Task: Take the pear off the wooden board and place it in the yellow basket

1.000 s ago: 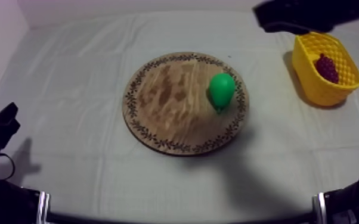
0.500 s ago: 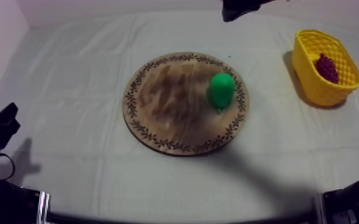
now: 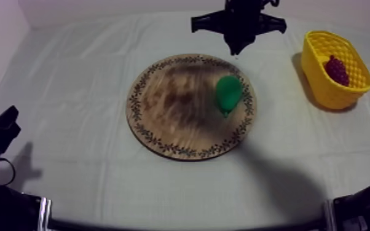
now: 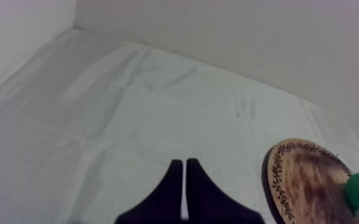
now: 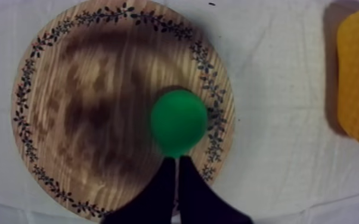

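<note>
Upper centre of the top view: right gripper (image 3: 235, 48), fingers pressed together on nothing, points at the pear (image 3: 228, 92) just below it in frame, right side of the wooden board (image 3: 163, 104).

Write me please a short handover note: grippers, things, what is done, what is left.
Left gripper: shut, at rest, away from the wooden board.
Right gripper: shut on nothing, above the board, close to the pear.
Pear: on the board, at the side nearer the yellow basket.
Basket: holds a bunch of grapes.
Done: nothing yet; pear not grasped.
Left: open the right gripper, grasp the pear, put it into the basket.
</note>
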You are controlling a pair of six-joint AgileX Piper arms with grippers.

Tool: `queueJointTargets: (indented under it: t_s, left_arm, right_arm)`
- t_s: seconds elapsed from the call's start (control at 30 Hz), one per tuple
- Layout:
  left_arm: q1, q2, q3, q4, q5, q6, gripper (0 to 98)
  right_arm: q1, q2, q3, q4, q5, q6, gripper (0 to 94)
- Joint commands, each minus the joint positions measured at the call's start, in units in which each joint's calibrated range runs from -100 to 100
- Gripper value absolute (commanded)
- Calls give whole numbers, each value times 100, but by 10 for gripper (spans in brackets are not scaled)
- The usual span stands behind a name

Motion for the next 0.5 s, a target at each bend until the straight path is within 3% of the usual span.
queueJointTargets:
  t_s: [0.0, 0.07, 0.17, 0.23, 0.3, 0.47]
  left_arm:
    - [2, 0, 0, -2, -1, -1, 1]
    - [2, 0, 0, -2, -1, -1, 1]
    - [2, 0, 0, -2, -1, -1, 1]
    - [2, 0, 0, -2, -1, -1, 1]
    - [2, 0, 0, -2, -1, -1, 1]
    - [2, 0, 0, -2, -1, -1, 1]
  right_arm:
    - [28, 32, -23, -44, 12, 45, 7]
    - [69, 55, -43, -83, 8, 70, 138]
    - [101, 43, -19, -134, -1, 111, 499]
    - [90, 28, 44, -155, -11, 145, 663]
    - [74, 14, 126, -170, -33, 174, 746]
    - [60, -26, 350, -176, -286, 212, 788]
